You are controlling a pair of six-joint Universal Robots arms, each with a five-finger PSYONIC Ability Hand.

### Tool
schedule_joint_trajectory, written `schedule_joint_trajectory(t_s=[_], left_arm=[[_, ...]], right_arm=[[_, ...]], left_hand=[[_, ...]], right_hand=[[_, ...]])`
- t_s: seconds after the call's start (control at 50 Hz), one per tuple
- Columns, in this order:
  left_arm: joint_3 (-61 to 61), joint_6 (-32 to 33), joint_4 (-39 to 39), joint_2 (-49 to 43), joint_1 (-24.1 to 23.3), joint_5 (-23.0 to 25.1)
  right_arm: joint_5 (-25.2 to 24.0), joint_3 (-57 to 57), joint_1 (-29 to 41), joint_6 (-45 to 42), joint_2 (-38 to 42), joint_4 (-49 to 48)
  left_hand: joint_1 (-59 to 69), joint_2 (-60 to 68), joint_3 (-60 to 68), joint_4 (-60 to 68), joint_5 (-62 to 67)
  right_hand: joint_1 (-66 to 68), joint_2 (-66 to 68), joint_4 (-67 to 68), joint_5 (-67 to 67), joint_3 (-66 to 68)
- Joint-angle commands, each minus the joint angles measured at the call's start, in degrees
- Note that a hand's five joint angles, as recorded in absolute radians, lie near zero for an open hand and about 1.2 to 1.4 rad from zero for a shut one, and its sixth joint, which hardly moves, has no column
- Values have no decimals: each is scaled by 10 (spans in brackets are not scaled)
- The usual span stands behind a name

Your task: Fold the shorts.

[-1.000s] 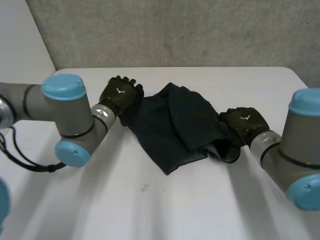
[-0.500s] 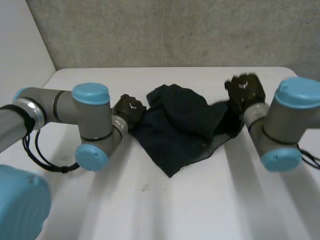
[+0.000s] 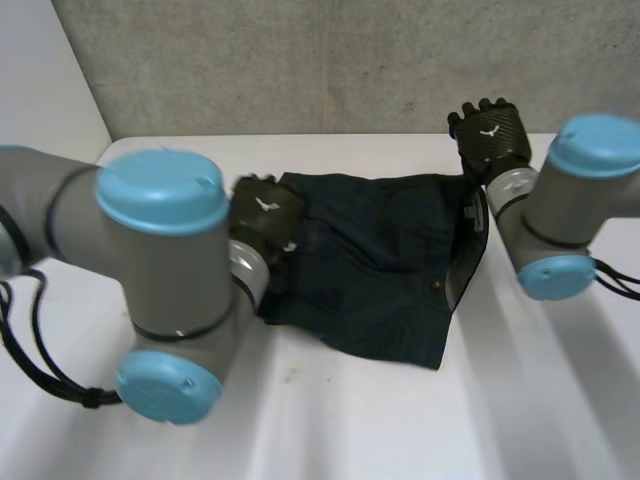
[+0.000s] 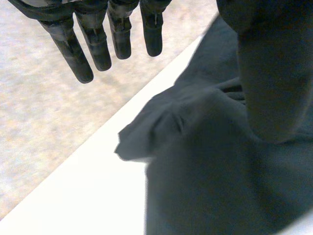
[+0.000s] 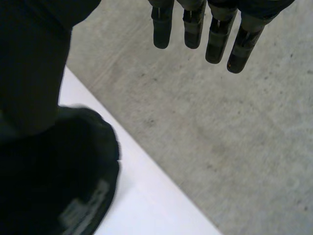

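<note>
Shorts (image 3: 375, 270) lie on the white table (image 3: 330, 420), dark navy, spread flat-ish between the two hands, with some creases. The edge nearest the right arm stands up slightly off the table.

Left hand (image 3: 265, 212) sits at the shorts' left edge. In the left wrist view its fingers (image 4: 73, 46) are straight and clear of the cloth (image 4: 205, 171) — released. The thumb (image 4: 274, 73) hangs over the fabric; contact not resolvable.

Right hand (image 3: 487, 137) is at the far right corner of the shorts, by the table's back edge. In the right wrist view its fingers (image 5: 215, 34) are straight against the grey wall, nothing held — released. The cloth (image 5: 54, 171) lies bunched below the thumb.
</note>
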Motion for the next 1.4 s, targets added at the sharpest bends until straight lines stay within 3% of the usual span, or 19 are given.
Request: schedule_joint_trajectory(t_s=[0.02, 0.12, 0.22, 0.34, 0.4, 0.54, 0.82, 1.12, 1.2, 1.22, 1.26, 1.4], left_arm=[[-32, -4, 1, 59, 65, 26], [-49, -4, 4, 73, 130, 107], [-52, -6, 1, 63, 198, 228], [-51, -4, -2, 1, 260, 294], [-51, -1, -4, -17, 265, 301], [-51, -4, -39, -38, 269, 312], [-59, -5, -65, -57, 259, 314], [-45, -7, -55, -81, 233, 312], [-36, -9, -53, -85, 222, 310], [-33, -9, -52, -85, 218, 310], [-32, -10, -51, -86, 214, 310], [-19, -19, -50, -100, 191, 307]], right_arm=[[-2, 113, -9, 39, -137, 171], [-4, 218, -6, 132, -198, 195], [-16, 308, -5, 185, -274, 187], [-102, 406, -3, 198, -317, 172], [-126, 431, -2, 200, -314, 152], [-127, 455, 15, 204, -254, 78], [-122, 435, 38, 192, -170, 17], [-28, 409, 48, 118, -114, -22], [-20, 405, 48, 112, -112, -37], [-20, 403, 47, 112, -112, -41], [-20, 401, 46, 112, -115, -43], [-18, 391, 41, 121, -147, -41]], left_hand=[[-25, -17, -22, -20, -15], [-15, -7, -12, -9, -4], [-4, 5, 0, 2, 7], [69, 77, 72, 74, 79], [91, 99, 94, 97, 101], [116, 124, 120, 122, 127], [161, 170, 165, 167, 172], [170, 178, 173, 176, 181], [215, 223, 219, 221, 226], [230, 238, 234, 236, 241], [237, 245, 241, 243, 248], [265, 274, 269, 271, 276]], right_hand=[[-13, -23, -32, -34, -19], [36, 27, 17, 16, 30], [78, 69, 59, 58, 72], [139, 130, 120, 119, 133], [169, 160, 150, 149, 163], [310, 301, 292, 290, 304], [312, 303, 293, 292, 306], [324, 315, 305, 304, 318], [445, 435, 426, 424, 439], [572, 562, 553, 551, 565], [686, 677, 667, 666, 680], [687, 677, 668, 666, 681]])
